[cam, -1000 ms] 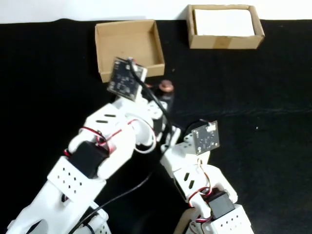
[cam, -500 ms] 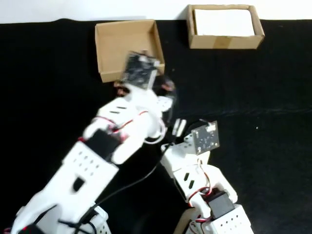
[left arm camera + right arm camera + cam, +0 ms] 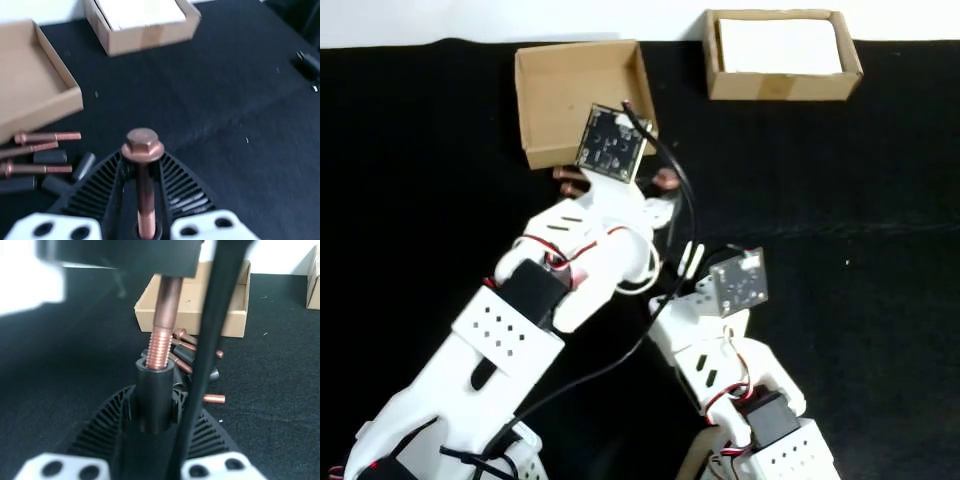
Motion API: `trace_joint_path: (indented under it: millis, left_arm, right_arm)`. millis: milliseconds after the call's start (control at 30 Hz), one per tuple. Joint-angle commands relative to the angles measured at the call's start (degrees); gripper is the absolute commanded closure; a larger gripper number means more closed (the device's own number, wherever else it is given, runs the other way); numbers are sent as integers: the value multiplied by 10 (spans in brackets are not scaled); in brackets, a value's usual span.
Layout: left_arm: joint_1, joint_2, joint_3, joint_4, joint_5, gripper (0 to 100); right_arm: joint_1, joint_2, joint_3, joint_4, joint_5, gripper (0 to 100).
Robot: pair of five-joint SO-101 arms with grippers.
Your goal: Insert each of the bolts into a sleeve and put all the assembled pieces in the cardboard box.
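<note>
Mostly blk tablecloth, wht backdrop.

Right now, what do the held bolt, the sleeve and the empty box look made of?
The bolt: metal, apparently copper-plated; reddish sheen, cut threads. The sleeve: matte black, plastic or rubber, unclear. The cardboard box: plain brown cardboard, raw edges.

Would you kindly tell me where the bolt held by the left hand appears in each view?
High view: bolt, head showing, just below the cardboard box, at its right corner.
Left wrist view: bolt upright in the left hand; cardboard box beyond.
Right wrist view: bolt, threaded tip entering the black sleeve; cardboard box behind.
Shared landmark: the cardboard box.
</note>
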Motion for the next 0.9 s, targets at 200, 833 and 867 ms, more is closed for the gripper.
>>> trace_joint_path:
  millis: [200,833,867]
  left_arm:
    - [0,-3,-29,100,2,888]
    - [-185,-31,-285,399,-11,858]
    - [-198,-41,-284,403,-38,908]
  right_arm:
    - [42,-1,-7,-52,2,991]
    - [77,142,-120,-54,1,991]
    - [78,182,-150,-54,1,991]
